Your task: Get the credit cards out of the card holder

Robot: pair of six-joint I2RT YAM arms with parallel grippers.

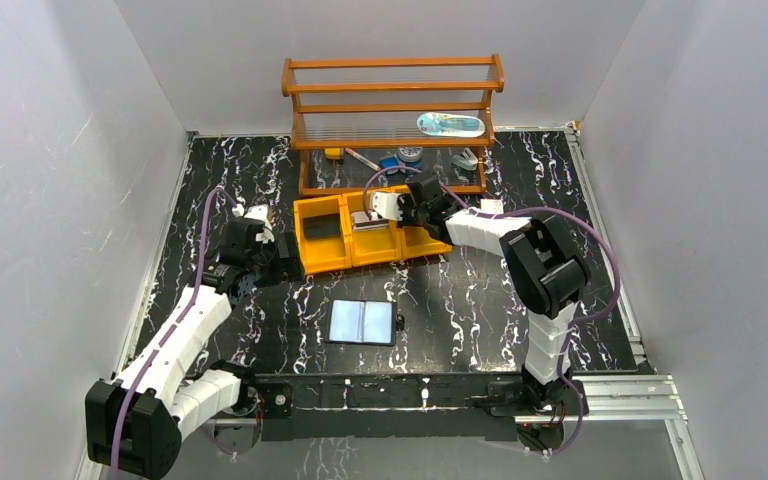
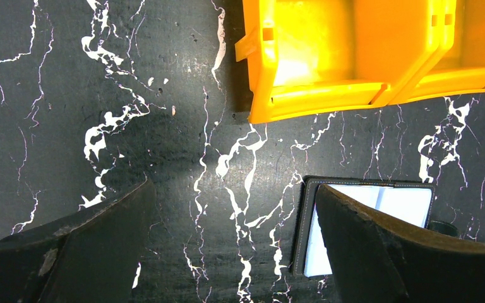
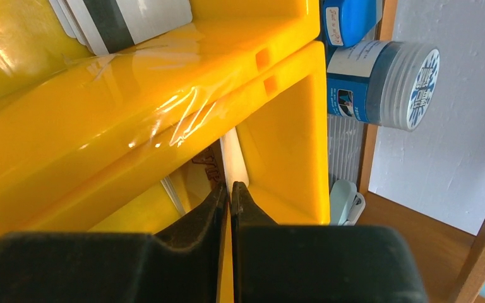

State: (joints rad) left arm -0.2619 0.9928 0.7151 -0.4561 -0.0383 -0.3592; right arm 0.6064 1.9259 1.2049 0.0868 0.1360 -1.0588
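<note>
The card holder [image 1: 362,322] lies open and flat on the marble table, pale panels up; its corner [image 2: 404,202] shows beside my left gripper's right finger. My left gripper [image 2: 233,240] hangs wide open over bare table left of the yellow bin tray [image 1: 325,262], holding nothing. My right gripper [image 1: 400,215] reaches down into the tray [image 3: 164,113]. Only a thin slit shows between its jaws, and the edge of a white credit card [image 3: 233,161] sits between the tips [image 3: 230,188]. More credit cards [image 3: 126,19] with a dark stripe lie in the neighbouring compartment.
A wooden shelf rack [image 1: 390,110] stands right behind the tray, with a blue jar [image 3: 385,82] and a pale green stapler [image 3: 347,202] on its lowest level. A small dark object [image 1: 399,322] lies by the holder's right edge. White walls enclose the table.
</note>
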